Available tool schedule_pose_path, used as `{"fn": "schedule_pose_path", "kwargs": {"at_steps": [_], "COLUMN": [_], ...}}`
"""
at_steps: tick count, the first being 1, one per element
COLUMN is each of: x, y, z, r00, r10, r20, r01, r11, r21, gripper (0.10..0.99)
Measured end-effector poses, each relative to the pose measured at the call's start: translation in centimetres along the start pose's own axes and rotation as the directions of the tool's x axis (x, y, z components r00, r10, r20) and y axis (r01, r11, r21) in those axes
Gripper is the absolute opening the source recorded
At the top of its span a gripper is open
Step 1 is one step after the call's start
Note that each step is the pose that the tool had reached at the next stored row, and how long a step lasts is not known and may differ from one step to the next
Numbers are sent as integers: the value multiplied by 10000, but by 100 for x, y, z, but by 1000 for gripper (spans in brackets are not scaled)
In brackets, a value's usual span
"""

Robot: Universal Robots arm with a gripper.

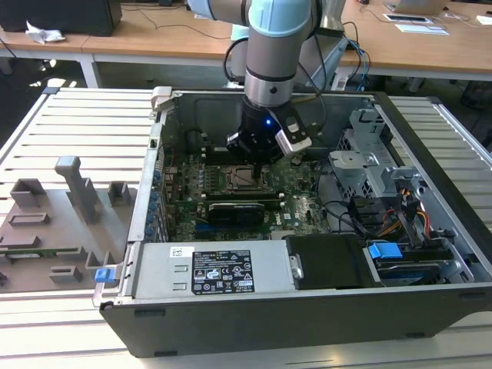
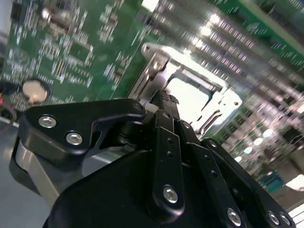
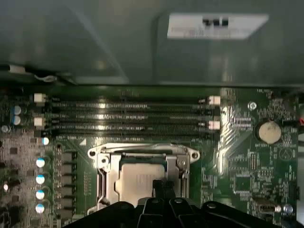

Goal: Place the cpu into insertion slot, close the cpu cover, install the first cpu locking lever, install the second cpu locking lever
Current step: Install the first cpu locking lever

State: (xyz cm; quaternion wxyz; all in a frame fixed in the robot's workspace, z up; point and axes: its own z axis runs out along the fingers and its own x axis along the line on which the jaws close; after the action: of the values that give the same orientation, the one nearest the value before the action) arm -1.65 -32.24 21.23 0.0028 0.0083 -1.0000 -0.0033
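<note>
One cpu (image 3: 140,183) sits in one cover (image 3: 142,153); gripper (image 3: 163,187) pinched narrow over it, four memory slots (image 3: 133,118) beside.

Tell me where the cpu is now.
In the first wrist view the cpu sits in the slot, framed by the cover, beside the memory slots, with the claw over it.

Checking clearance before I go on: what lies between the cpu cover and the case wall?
In the first wrist view, the long memory slots run across the green board between the cpu cover and the grey case wall.
</note>
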Motion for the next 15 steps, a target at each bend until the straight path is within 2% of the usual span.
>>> {"fn": "schedule_pose_path", "kwargs": {"at_steps": [2,6,7,10,11,15], "x": [1,1,2,2,2,3], "y": [-18,-17,-17,-16,-15,-15], "z": [-10,-168,-237,-348,-413,-559], "r00": [10000,10000,10000,10000,10000,10000], "r10": [0,0,0,0,0,0], "r20": [-1,0,0,-1,0,0], "r01": [0,0,0,0,0,0], "r11": [10000,10000,10000,10000,10000,10000], "r21": [0,-3,-4,-2,-3,-3], "gripper": [106,106,106,106,106,106]}}
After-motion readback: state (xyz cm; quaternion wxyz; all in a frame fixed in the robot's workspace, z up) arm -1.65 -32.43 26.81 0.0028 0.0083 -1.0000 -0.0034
